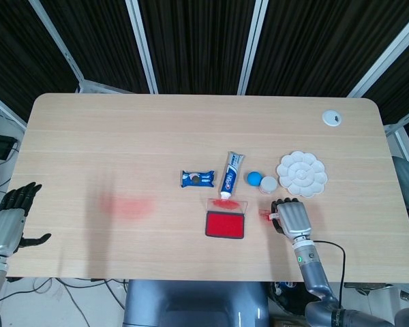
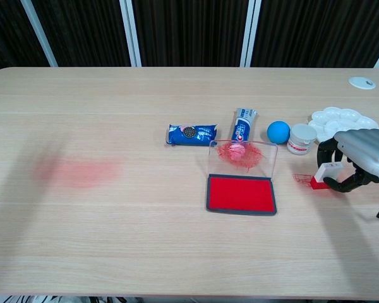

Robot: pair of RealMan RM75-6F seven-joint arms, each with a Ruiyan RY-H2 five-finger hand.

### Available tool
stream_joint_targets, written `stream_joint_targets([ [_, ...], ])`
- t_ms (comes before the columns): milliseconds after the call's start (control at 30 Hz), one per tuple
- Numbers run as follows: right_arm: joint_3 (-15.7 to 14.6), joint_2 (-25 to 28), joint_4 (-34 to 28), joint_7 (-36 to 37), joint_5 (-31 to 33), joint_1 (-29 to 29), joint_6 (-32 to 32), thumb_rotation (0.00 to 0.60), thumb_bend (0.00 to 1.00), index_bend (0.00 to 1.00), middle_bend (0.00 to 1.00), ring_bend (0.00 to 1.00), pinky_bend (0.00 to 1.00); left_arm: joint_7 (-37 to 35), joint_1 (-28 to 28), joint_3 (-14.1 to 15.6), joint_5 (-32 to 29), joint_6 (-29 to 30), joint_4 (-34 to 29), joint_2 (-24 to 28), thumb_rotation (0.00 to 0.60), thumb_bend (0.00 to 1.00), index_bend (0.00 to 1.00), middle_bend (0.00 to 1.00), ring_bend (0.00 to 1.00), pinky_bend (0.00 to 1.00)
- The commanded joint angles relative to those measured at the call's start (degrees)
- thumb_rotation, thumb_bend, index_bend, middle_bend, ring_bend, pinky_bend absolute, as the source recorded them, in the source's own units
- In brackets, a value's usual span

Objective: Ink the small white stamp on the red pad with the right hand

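One open red pad (image 2: 241, 194), right hand (image 2: 360, 158) gripping stamp (image 2: 323, 174).

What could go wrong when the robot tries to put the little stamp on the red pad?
The right hand grips the stamp with its thumb low, by the red base, so it might tip or slip when lifted. The pad's clear lid stands open behind the red pad; the hand could bump it. The small white jar and blue ball sit close by and could get knocked.

Right robot hand (image 2: 359, 159) grips small white stamp (image 2: 324, 173) right of open red pad (image 2: 241, 194).
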Motion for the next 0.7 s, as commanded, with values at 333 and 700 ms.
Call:
stream_joint_targets([
  [333, 0.25, 0.09, -0.37, -0.57, 0.52, -0.05, -0.28, 0.600, 0.42, 0.51, 0.45, 0.39, 0.38, 0.01, -0.02, -0.01, -0.02, -0.05, -0.05, 0.04, 0.600, 0.00, 0.00, 0.00, 0.00, 0.00],
  [700, 0.53, 0.23, -0.95, -1.18, 0.91, -0.05, -0.32, 0.600, 0.41, 0.43, 0.44, 0.38, 0.37, 0.01, -0.02, 0.00, -0.02, -0.05, -0.04, 0.04, 0.600, 0.00, 0.00, 0.00, 0.00, 0.00],
])
